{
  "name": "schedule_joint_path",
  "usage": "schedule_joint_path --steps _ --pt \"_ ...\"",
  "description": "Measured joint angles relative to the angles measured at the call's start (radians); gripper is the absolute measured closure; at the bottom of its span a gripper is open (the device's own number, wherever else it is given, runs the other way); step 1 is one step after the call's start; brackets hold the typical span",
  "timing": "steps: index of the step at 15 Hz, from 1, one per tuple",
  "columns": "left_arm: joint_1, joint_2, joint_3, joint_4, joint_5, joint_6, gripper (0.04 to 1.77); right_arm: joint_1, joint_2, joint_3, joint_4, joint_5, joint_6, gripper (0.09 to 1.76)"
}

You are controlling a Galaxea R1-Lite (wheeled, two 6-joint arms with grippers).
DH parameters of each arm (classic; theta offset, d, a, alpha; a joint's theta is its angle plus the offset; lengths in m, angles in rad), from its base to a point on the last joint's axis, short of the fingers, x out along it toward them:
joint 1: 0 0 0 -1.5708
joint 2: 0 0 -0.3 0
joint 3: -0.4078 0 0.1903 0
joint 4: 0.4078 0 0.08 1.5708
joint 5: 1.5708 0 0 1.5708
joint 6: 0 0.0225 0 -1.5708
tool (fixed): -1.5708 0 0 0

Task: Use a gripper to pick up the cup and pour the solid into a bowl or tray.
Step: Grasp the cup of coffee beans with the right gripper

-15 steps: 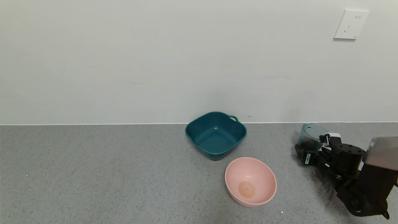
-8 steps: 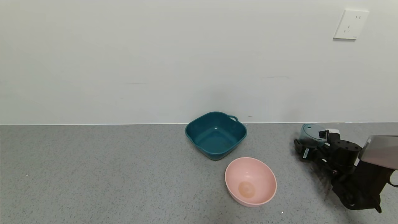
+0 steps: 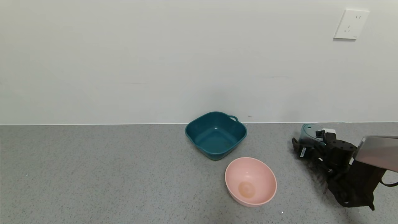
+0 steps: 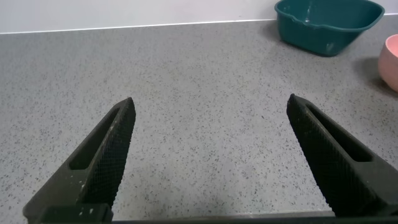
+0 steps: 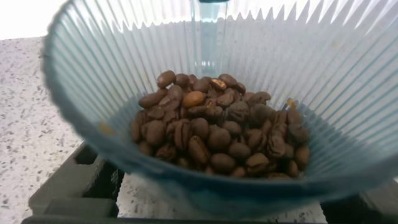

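Note:
The cup (image 3: pixel 309 130) stands on the grey counter at the far right, near the wall. In the right wrist view the cup (image 5: pixel 124 74) fills the picture, with a heap of dark brown beans, the solid (image 5: pixel 217 134), in its bottom. My right gripper (image 3: pixel 309 140) is low at the counter with one finger on each side of the cup; its jaws look open, with a gap showing beside one finger (image 5: pixel 71 183). The dark teal bowl (image 3: pixel 214 137) sits empty at centre, by the wall. My left gripper (image 4: pixel 211 124) is open and empty above bare counter.
An empty round pink bowl (image 3: pixel 250 180) stands in front of the teal bowl, between it and the cup. The left wrist view shows the teal bowl (image 4: pixel 326 22) and the pink bowl's edge (image 4: pixel 392 56) far off. A wall socket (image 3: pixel 350 24) is high on the right.
My right gripper has moved forward towards the wall and closer round the cup, hiding more of it. The cup and both bowls have stayed in place.

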Motion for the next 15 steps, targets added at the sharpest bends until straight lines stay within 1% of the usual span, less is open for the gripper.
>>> schedule_joint_path --steps 4,5,6,7,15 --pt "0.000 0.000 0.000 0.000 0.000 0.000 0.06 0.002 0.005 -0.014 0.000 0.000 -0.001 0.14" --pt "0.000 0.000 0.000 0.000 0.000 0.000 0.06 0.002 0.007 -0.016 0.000 0.000 -0.001 0.21" --pt "0.000 0.000 0.000 0.000 0.000 0.000 0.06 0.002 0.007 -0.016 0.000 0.000 -0.002 0.39" --pt "0.000 0.000 0.000 0.001 0.000 0.000 0.06 0.001 0.007 -0.017 0.000 0.000 -0.001 0.46" --pt "0.000 0.000 0.000 0.000 0.000 0.000 0.06 -0.003 0.006 -0.014 -0.001 0.001 -0.003 0.48"
